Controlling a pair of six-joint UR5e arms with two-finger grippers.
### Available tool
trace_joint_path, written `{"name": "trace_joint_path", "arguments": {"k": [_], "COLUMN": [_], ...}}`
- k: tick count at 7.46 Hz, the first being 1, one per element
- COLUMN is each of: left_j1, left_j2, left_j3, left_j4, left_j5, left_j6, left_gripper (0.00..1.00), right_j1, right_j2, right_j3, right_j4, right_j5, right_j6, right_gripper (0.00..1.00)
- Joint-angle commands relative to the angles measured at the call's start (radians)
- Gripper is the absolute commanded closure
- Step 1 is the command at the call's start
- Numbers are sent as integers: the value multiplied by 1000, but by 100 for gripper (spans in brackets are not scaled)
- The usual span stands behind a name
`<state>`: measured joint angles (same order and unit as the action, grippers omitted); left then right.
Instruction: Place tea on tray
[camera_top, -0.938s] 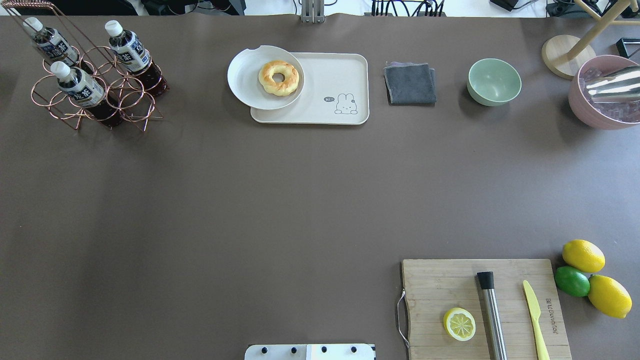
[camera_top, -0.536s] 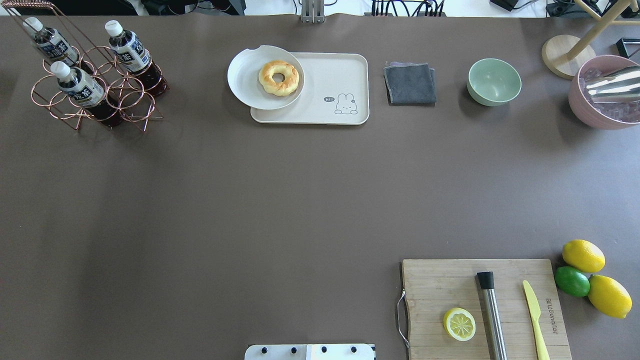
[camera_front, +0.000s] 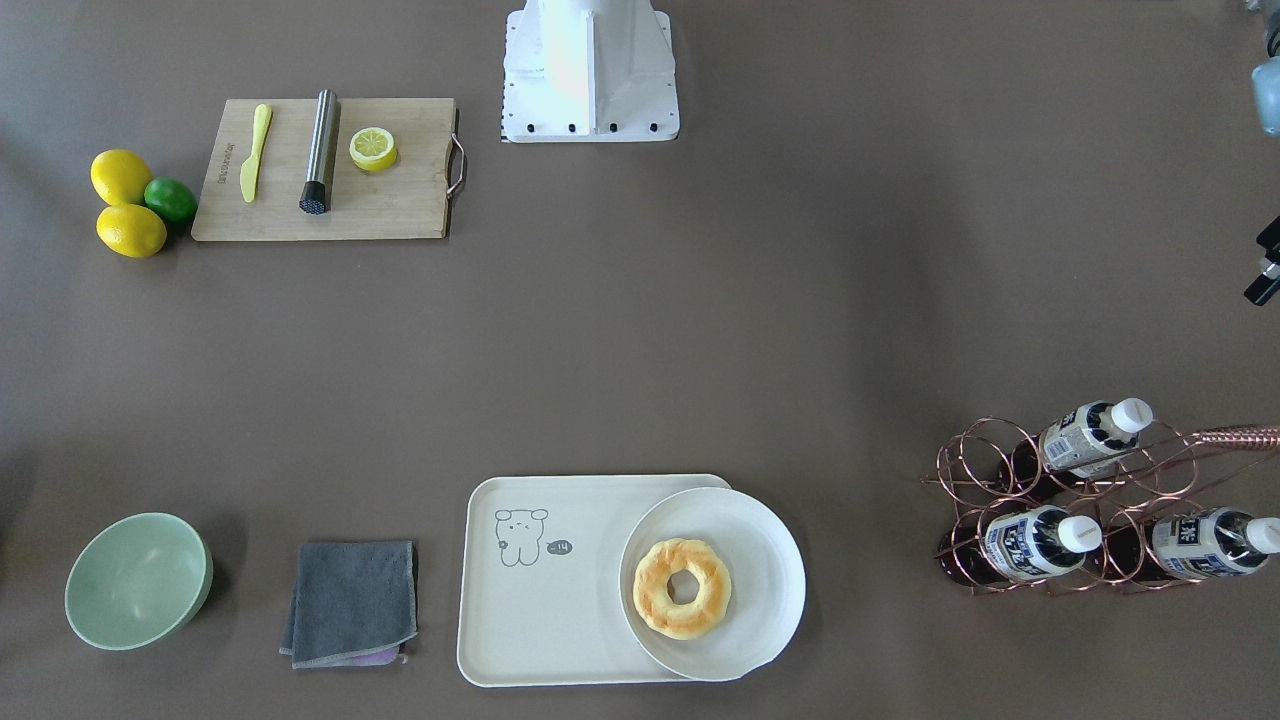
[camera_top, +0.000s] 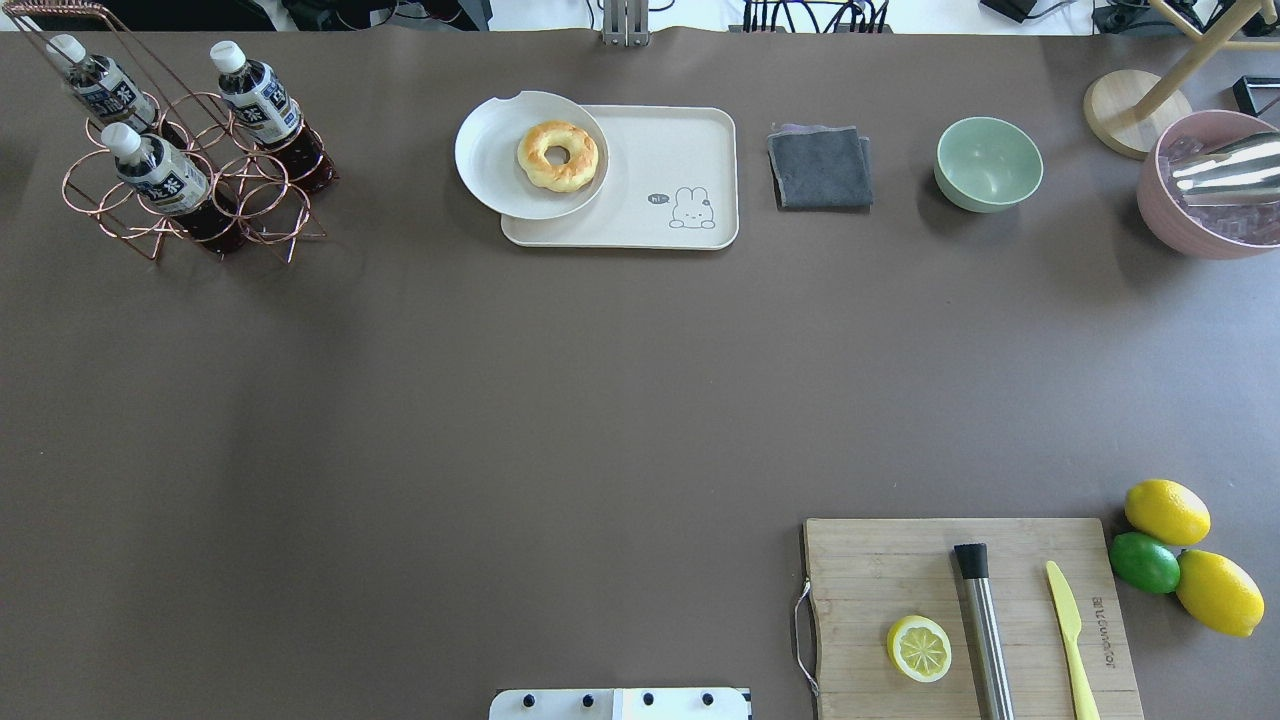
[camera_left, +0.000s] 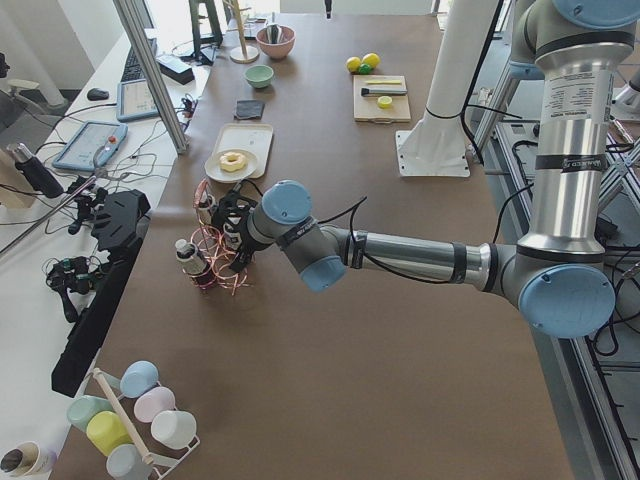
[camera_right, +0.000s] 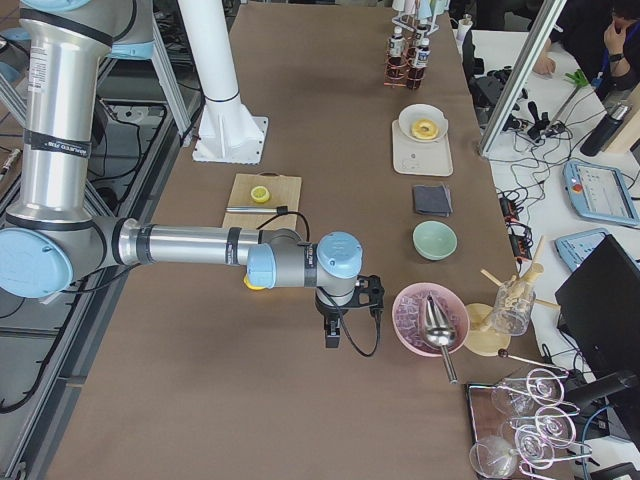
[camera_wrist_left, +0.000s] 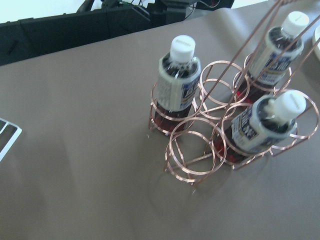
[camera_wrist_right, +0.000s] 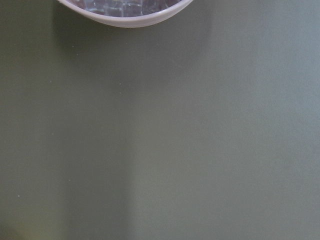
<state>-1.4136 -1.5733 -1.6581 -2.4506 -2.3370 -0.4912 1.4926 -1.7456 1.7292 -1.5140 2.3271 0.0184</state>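
Tea (camera_top: 262, 100): one of three like bottles standing upright in the copper rack (camera_top: 262, 210), upper left of the overhead view; none has been placed on the tray.
Left hand (camera_left: 228, 218): held beside the rack; fingers apart.
Grasp: the body below the cap should be clamped and lifted straight up, clear of the rings.
Tray (camera_top: 690, 140): upper centre of the bench; its bare right half is to be used.
Right hand (camera_right: 333, 335): far right; open.

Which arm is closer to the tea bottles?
The left. The left hand is beside the bottles; the right hand is far off, by the pink bowl.
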Motion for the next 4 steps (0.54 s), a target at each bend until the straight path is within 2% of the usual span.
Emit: {"name": "trace_joint_path", "arguments": {"k": [1, 3, 4], "left_j1": [210, 287, 307], "left_j2": [4, -8, -13], "left_j3": [-44, -46, -43], "left_j4": [-145, -140, -139], "left_j5": [305, 471, 516], "left_j6": [-229, -265, -280], "left_gripper": [3, 3, 3], "right_j1": [0, -2, -2], "right_j2": [0, 0, 0], "right_j3": [-5, -7, -8], "right_j4": [0, 0, 0], "right_j5": [1, 1, 1], "right_j6": [-1, 0, 0], "right_gripper": [0, 0, 0]}}
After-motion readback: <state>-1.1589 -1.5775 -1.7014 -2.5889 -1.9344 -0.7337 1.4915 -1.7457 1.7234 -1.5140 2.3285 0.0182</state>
